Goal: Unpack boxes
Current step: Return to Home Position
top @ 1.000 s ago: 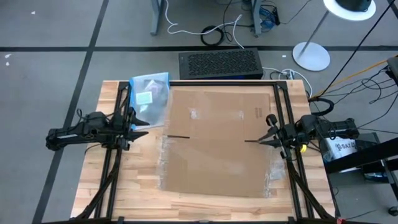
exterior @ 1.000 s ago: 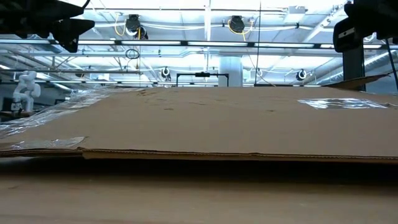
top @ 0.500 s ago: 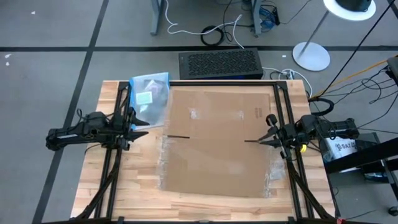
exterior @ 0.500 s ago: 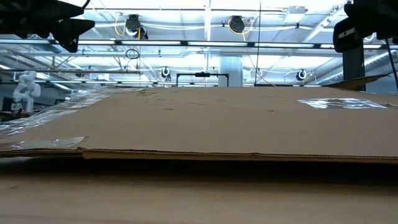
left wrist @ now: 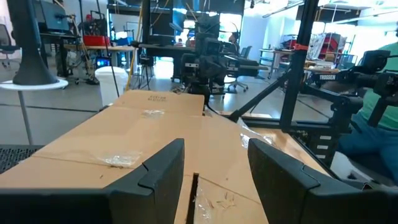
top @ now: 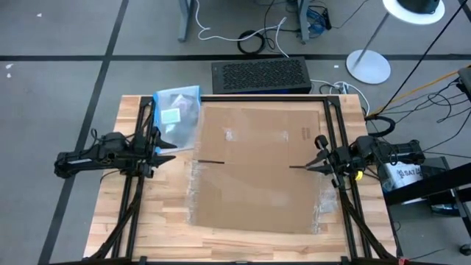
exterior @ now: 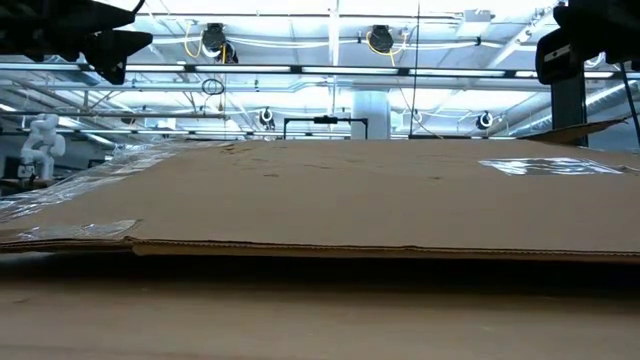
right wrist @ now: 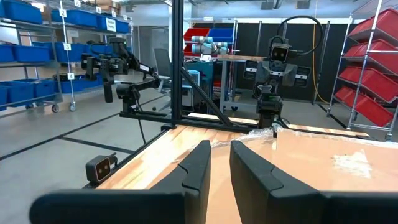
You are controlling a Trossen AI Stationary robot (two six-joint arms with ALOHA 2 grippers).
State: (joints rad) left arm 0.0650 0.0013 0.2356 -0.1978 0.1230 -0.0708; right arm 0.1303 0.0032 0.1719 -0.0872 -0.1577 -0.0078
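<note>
A brown cardboard box lies flattened on the wooden table, with its broad underside on the tabletop and clear tape strips on its face. In the low view the box fills the width. My left gripper hangs level above the table, just off the box's left edge, open and with nothing in it. My right gripper hangs level over the box's right edge, its fingers a narrow gap apart with nothing between them.
A clear plastic pouch with a blue edge lies at the table's far left corner. A black grille-topped unit stands behind the far edge. A black frame runs around the box. Bare wood shows along the near edge.
</note>
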